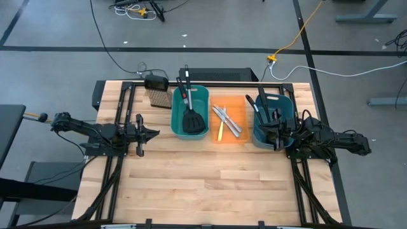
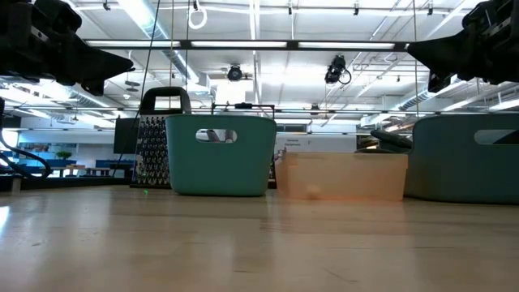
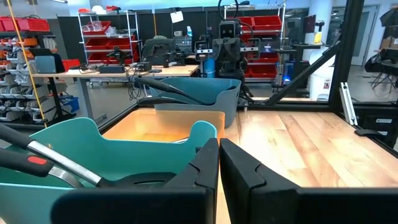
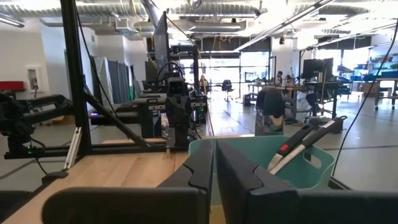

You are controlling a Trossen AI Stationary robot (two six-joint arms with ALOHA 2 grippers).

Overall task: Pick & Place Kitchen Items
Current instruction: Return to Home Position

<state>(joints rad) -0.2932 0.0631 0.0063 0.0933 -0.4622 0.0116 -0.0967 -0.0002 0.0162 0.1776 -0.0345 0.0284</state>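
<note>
Two black slotted spatulas (image 1: 193,117) lie in the left teal bin (image 1: 175,114), their handles leaning on its far rim; one has a red-and-black handle (image 3: 37,163). Slim silver knives (image 1: 227,119) and a yellow-handled knife (image 1: 220,131) lie flat in the orange bin (image 1: 240,105). Long black ladles (image 1: 262,108) rest in the right teal bin (image 1: 286,102). My left gripper (image 1: 154,133) hovers shut, level, left of the left bin. My right gripper (image 1: 272,136) hovers shut over the right bin's near end. Both grippers hold nothing (image 3: 219,163) (image 4: 215,165).
A metal box grater with a black top (image 1: 159,97) stands on the table at the far left, beside the left bin. The three bins form a row across the far half. Bare wooden tabletop (image 1: 210,184) spreads over the near half between the two arms.
</note>
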